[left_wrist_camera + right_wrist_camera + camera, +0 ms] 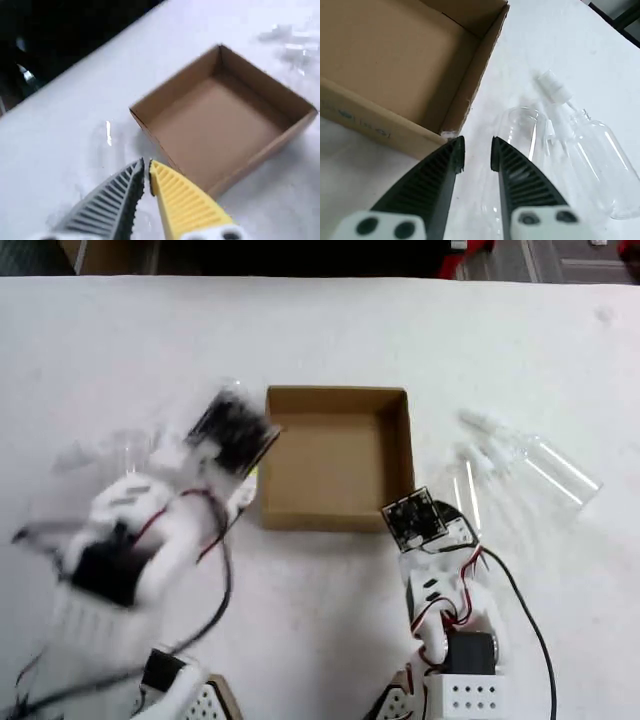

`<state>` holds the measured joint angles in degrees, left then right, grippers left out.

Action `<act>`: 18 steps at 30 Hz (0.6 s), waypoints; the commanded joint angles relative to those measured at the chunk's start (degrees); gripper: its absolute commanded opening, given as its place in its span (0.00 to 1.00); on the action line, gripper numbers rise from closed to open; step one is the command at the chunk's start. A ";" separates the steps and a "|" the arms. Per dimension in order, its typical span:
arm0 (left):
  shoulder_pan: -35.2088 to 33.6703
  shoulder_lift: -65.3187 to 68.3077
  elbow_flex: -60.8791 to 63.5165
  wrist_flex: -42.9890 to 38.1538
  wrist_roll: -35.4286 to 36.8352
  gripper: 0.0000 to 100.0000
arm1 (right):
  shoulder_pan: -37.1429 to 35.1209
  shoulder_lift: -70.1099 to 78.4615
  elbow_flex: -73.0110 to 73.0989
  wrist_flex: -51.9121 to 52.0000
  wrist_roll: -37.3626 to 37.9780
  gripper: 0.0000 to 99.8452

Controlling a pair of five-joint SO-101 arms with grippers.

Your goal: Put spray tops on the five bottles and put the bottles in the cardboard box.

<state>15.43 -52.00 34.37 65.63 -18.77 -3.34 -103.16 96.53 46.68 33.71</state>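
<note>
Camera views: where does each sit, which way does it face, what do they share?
High view: fixed above the table, looking down on the cardboard box, clear bottles, left arm and right arm.
Left wrist view: on the left arm, facing past its grey-and-yellow jaws toward the box.
Right wrist view: on the right arm, facing past its black jaws toward a box corner, bottles and a spray top.
All three share the box.

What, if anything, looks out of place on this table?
The clear bottles beside the cardboard box lie tipped on their sides, with a loose spray top among them, not fitted. The box holds nothing yet.
</note>
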 commanded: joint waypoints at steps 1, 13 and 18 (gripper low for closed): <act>0.66 8.84 -3.78 1.32 1.14 0.02 | 0.48 0.13 0.35 0.22 -0.18 0.07; -4.18 3.12 -2.46 1.41 1.41 0.02 | 0.40 0.13 0.35 0.40 -0.18 0.07; -14.99 9.27 -16.44 13.19 0.70 0.02 | 0.31 0.13 0.35 0.22 -0.18 0.07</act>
<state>7.78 -46.99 30.59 69.67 -18.07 -3.34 -103.16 96.53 46.77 33.71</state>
